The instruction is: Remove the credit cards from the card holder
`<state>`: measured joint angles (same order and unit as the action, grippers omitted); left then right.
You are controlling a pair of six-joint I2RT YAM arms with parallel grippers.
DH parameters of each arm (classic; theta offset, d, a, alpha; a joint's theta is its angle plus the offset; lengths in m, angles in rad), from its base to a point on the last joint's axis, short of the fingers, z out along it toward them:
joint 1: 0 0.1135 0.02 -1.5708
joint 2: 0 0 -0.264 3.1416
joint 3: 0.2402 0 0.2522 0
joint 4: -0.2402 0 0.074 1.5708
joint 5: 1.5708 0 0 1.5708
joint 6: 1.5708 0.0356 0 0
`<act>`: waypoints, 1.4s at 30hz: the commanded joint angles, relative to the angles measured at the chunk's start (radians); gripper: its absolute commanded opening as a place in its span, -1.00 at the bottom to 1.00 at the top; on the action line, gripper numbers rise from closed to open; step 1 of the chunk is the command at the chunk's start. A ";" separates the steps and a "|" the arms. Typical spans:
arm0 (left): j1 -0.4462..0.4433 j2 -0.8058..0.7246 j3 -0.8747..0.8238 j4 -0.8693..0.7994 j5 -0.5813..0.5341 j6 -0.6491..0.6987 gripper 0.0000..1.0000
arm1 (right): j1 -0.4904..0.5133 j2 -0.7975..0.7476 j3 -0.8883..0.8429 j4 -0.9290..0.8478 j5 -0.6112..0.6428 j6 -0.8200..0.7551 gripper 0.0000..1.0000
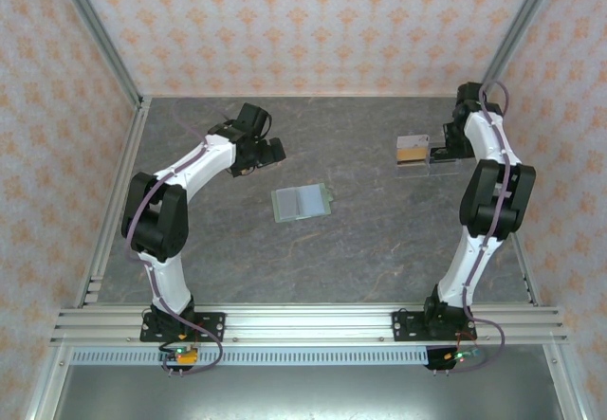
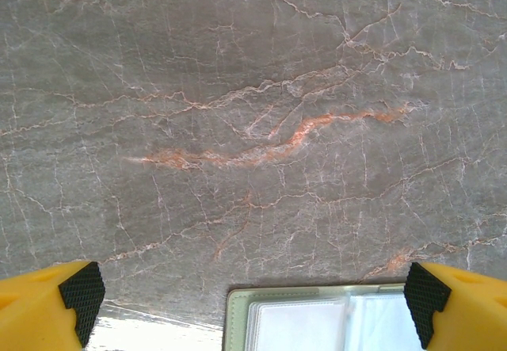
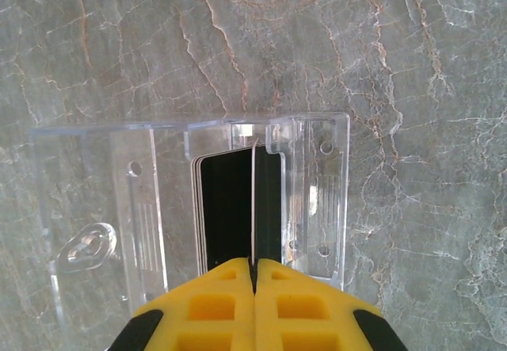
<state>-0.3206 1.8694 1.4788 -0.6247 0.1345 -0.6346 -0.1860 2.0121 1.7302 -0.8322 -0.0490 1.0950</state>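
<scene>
The sage-green card holder [image 1: 303, 202] lies open and flat in the middle of the table, its pale clear pockets facing up. In the left wrist view its top edge [image 2: 317, 319] shows between the wide-apart fingertips. My left gripper [image 1: 272, 151] hangs open just behind it, holding nothing. My right gripper [image 3: 254, 265] is shut on a thin credit card [image 3: 253, 200], seen edge-on. The held card stands over a stack of dark credit cards [image 3: 226, 208] in a clear plastic tray [image 3: 119, 208]. From above, an orange-yellow card [image 1: 411, 153] shows in that tray, beside the right gripper [image 1: 438, 152].
The clear tray [image 1: 414, 169] sits at the back right of the grey marble table [image 1: 360, 249]. Patterned walls and metal frame rails close in the table on three sides. Both arm bases are bolted to the near rail.
</scene>
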 commanded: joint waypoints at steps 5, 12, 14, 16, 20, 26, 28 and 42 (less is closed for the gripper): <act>-0.003 0.008 0.027 -0.030 0.000 0.010 1.00 | -0.004 0.039 0.034 -0.020 0.012 -0.022 -0.91; -0.003 0.007 0.025 -0.033 0.010 0.018 1.00 | -0.003 0.047 0.060 0.010 -0.056 -0.077 -0.49; -0.003 0.007 0.025 -0.035 0.009 0.021 1.00 | -0.003 0.031 0.054 0.019 -0.058 -0.090 -0.45; -0.003 0.005 0.025 -0.035 0.009 0.023 1.00 | -0.002 0.010 0.048 0.020 -0.060 -0.107 -0.38; -0.002 0.002 0.019 -0.032 0.016 0.023 1.00 | -0.002 -0.048 -0.016 0.088 -0.078 -0.157 -0.29; -0.003 -0.009 0.004 -0.026 0.018 0.026 1.00 | -0.003 -0.060 -0.058 0.180 -0.180 -0.265 -0.28; -0.003 -0.020 -0.007 -0.021 0.018 0.025 1.00 | -0.003 -0.057 -0.064 0.191 -0.210 -0.288 -0.28; -0.003 -0.070 -0.070 -0.002 0.016 0.026 1.00 | -0.003 -0.314 -0.390 0.229 -0.245 -0.477 0.13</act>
<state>-0.3206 1.8595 1.4281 -0.6239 0.1505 -0.6273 -0.1860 1.7451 1.3941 -0.6098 -0.2600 0.6838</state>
